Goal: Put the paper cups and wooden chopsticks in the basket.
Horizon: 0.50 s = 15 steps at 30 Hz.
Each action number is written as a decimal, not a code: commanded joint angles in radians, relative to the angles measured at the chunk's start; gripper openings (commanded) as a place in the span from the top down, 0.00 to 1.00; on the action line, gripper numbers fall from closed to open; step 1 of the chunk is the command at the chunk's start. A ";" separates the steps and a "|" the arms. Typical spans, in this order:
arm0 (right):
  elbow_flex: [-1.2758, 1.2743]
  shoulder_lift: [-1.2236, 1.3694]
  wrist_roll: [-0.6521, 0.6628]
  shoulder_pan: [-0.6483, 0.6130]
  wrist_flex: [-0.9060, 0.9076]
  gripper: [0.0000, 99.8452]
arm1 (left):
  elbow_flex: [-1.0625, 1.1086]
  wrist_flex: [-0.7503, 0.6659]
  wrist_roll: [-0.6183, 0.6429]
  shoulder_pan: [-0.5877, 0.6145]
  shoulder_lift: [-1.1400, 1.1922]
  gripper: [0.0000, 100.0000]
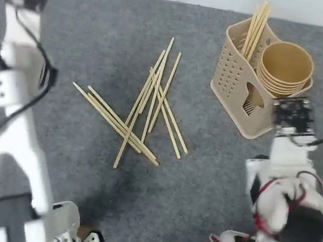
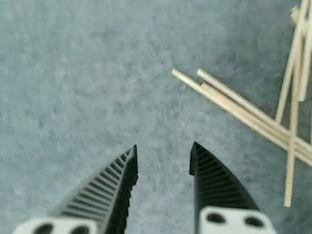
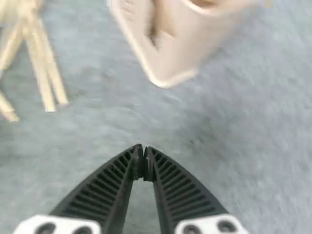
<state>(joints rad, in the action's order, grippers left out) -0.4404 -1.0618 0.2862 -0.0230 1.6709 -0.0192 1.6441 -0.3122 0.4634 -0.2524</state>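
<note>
**Loose chopsticks still to pick up; left arm nearest the pile**

Table (image 1: pixel 101 38): grey, carpet-like surface, so thin sticks lie flush on it and leave little edge to catch.

Basket (image 1: pixel 233 77): far right, upright, perforated walls. The paper cups (image 1: pixel 287 64) are nested in a stack in its right compartment. A few chopsticks (image 1: pixel 256 25) stand in its left compartment, leaning.

Loose chopsticks (image 1: pixel 148 109): a crossed heap mid-table, well apart from the basket. A few long ones fan out toward the left and end on bare table (image 2: pixel 243 109).

Left jaws: partly open and empty, well above the table, tips just short of those left-pointing ends.

Right jaws: closed on nothing, over bare table near the basket's near corner (image 3: pixel 170 44).

Judgement on method:
- Take the sticks fanning left first, since their left ends sit apart from the crossing.
- Set the jaws across a stick rather than along it.
- Press the tips into the surface before closing.
- Grip near the middle so the stick hangs level.
- Pulling from the tangle risks scattering the heap.
- Drop sticks end-first into the left compartment.
</note>
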 commanded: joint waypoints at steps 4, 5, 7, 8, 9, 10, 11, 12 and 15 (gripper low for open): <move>0.186 0.205 -0.035 -0.173 0.067 0.99 | 0.622 -0.281 0.038 -0.014 -0.396 0.83; 0.209 0.251 -0.035 -0.186 0.064 0.99 | 0.680 -0.295 0.057 -0.025 -0.445 0.83; 0.269 0.346 -0.038 -0.220 0.061 0.99 | 0.786 -0.319 0.103 -0.049 -0.540 0.83; 0.307 0.395 -0.038 -0.243 0.064 0.99 | 0.834 -0.333 0.129 -0.063 -0.585 0.83; 0.347 0.443 -0.038 -0.269 0.068 0.99 | 0.883 -0.350 0.150 -0.074 -0.626 0.83; 0.390 0.495 -0.038 -0.297 0.070 0.99 | 0.932 -0.374 0.170 -0.086 -0.663 0.83; 0.433 0.545 -0.038 -0.326 0.070 0.99 | 0.980 -0.404 0.189 -0.097 -0.700 0.83; 0.474 0.599 -0.038 -0.352 0.070 0.99 | 1.027 -0.436 0.204 -0.107 -0.735 0.83; 0.598 0.766 -0.040 -0.432 0.074 0.97 | 1.164 -0.543 0.250 -0.126 -0.827 0.83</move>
<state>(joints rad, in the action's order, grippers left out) 0.0184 -0.4342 0.2585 -0.3897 1.7338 1.0027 1.2267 -0.1235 0.3682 -0.9521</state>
